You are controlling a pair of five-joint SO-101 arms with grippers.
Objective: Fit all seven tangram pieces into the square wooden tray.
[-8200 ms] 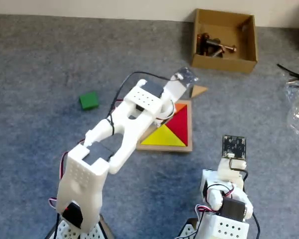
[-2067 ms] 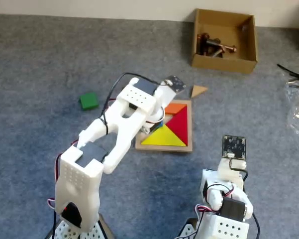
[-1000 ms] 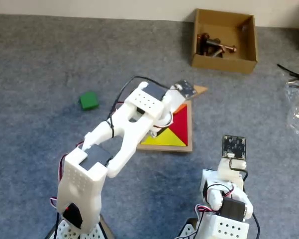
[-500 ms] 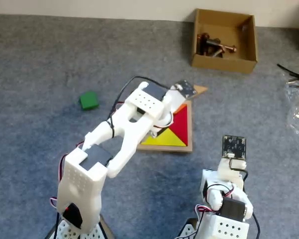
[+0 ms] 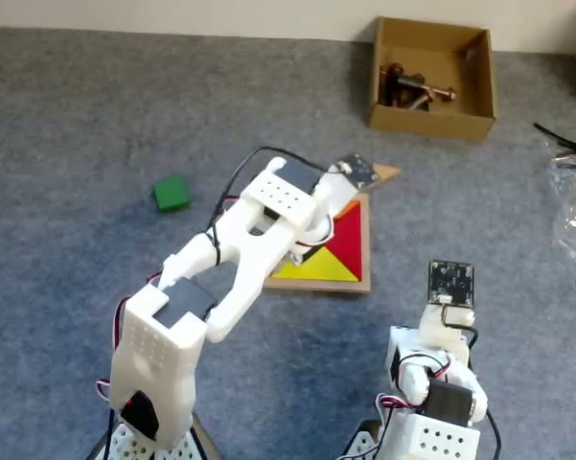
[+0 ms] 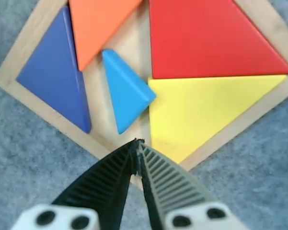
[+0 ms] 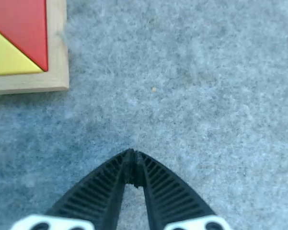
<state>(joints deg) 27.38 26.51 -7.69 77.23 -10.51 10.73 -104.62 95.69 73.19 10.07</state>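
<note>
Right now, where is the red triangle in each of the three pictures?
High view: red triangle in the tray's right half.
Left wrist view: red triangle meeting the yellow triangle, edge to edge.
Right wrist view: red triangle's tip inside the tray's corner.
Shared landmark: the yellow triangle beside it.

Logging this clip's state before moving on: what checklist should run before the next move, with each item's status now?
1. Left end effector empty: ok, shut, over the square wooden tray.
2. Large red triangle and large yellow triangle seated: ok.
3. Small light blue triangle seated flush: not ok, bare wood around it.
4. All pieces in tray: not ok, green block and tan wooden triangle lie on the grey carpet.
5. Right end effector clear of tray: ok.
</note>
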